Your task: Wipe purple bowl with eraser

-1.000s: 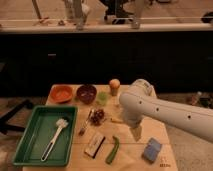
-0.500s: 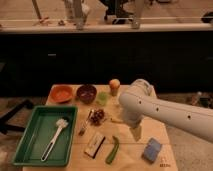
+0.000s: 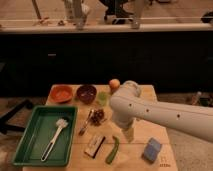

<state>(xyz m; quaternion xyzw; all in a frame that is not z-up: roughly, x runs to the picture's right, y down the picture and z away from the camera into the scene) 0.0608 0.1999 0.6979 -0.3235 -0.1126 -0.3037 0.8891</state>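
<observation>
The purple bowl (image 3: 86,93) stands at the back of the wooden table, between an orange bowl and a small green cup. Near the front edge lies the eraser (image 3: 95,146), a pale block with a dark strip, flat on the table. My white arm reaches in from the right and bends down over the table's middle. Its gripper (image 3: 128,134) hangs low to the right of the eraser and well in front of the purple bowl. It is open, holds nothing, and touches neither of them.
An orange bowl (image 3: 62,93), a green cup (image 3: 102,98) and an orange fruit (image 3: 114,84) line the back. A green tray (image 3: 30,145) at the left holds a white brush (image 3: 55,134). A cluster of dark grapes, a green vegetable (image 3: 112,149) and a blue sponge (image 3: 152,149) lie nearby.
</observation>
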